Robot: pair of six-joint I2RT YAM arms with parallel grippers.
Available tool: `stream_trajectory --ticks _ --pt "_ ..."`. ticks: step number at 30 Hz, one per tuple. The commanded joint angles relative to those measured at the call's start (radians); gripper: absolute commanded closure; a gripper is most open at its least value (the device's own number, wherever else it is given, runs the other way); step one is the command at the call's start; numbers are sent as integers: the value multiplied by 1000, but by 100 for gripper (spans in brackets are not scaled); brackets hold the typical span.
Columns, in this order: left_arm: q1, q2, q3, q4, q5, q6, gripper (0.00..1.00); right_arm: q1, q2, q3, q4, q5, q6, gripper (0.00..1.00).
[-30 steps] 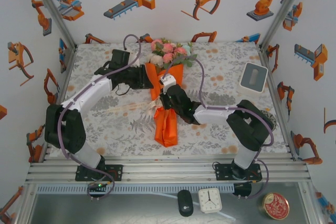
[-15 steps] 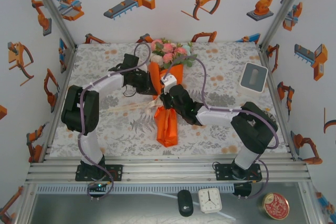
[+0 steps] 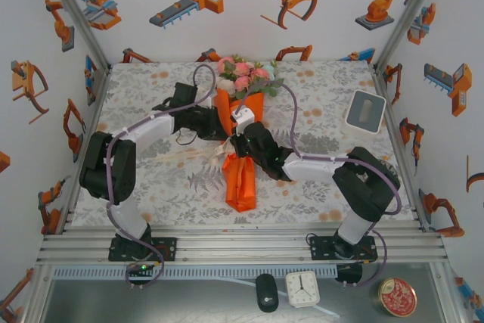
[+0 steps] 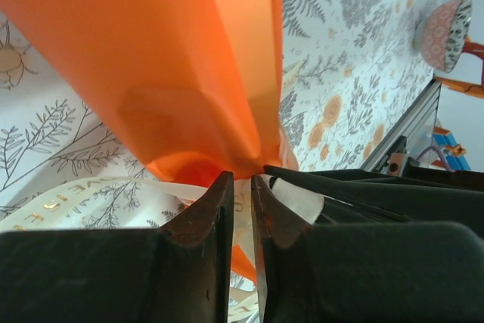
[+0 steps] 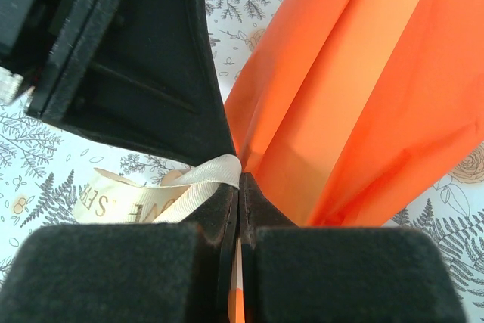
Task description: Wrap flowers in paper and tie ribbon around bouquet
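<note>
Fern-print tabletop (image 3: 151, 179), bouquet (image 3: 240, 181) lying flat. Right gripper (image 5: 239, 187) clamped on ribbon (image 5: 189, 187). Left gripper (image 4: 242, 183) narrowly parted, tips against paper (image 4: 174, 58).

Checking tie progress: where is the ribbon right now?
In the right wrist view the ribbon lies on the tablecloth left of the orange paper, at its pinched waist, nipped in the shut right tool.

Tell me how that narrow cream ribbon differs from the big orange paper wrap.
The narrow cream-white satin ribbon is a band with gold lettering; the bright orange paper is broad and plain. The ribbon curls loosely on the patterned table; the paper is folded into a long cone around the pink and white flowers. Both are thin and meet at the cone's pinched waist.
</note>
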Motion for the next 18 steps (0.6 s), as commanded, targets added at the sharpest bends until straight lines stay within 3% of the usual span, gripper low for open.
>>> stream_trajectory --ticks 1,18 --pt "-1 -47 -27 91 21 -20 79 -3 -19 4 23 -7 -3 100" --pt "-10 -19 -22 9 91 1 72 -8 -12 22 14 4 3 100"
